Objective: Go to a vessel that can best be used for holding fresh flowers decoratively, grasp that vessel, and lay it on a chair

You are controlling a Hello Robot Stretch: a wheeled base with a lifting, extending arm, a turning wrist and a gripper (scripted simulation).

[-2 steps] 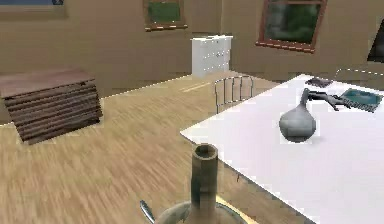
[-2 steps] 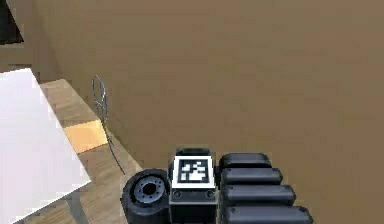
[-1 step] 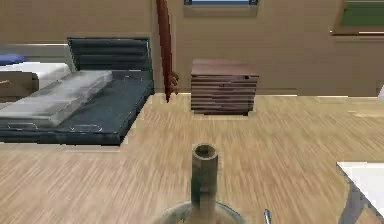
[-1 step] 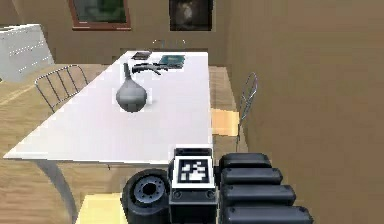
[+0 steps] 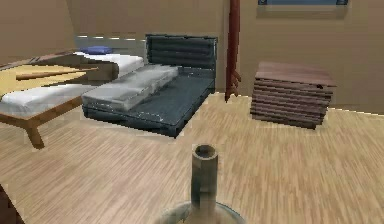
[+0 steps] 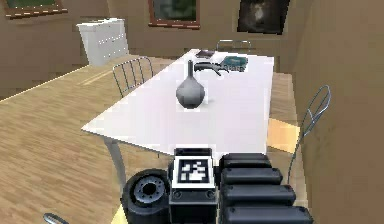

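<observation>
A dark grey vase (image 6: 191,88) with a round belly and a thin neck stands upright on the white table (image 6: 230,120), near its middle. The arm's dark bar rises from the arm side view's bottom edge, with a white marked square on it. The gripper's dark body (image 6: 150,196) sits left of that square, below the table's near edge. Its far end is hard to make out, so I cannot tell whether it holds anything. A metal chair (image 6: 130,72) stands at the table's left side and another chair (image 6: 315,112) at its right. The top of a grey narrow-necked vessel (image 5: 205,185) pokes up at the forward view's bottom edge.
A third chair (image 6: 235,45) stands at the table's far end, near a teal object (image 6: 236,62) lying on the tabletop. A white cabinet (image 6: 105,40) is against the back wall. Ahead are a wooden bed (image 5: 45,95), a dark mattress (image 5: 155,95), a wooden dresser (image 5: 292,95) and open wood floor.
</observation>
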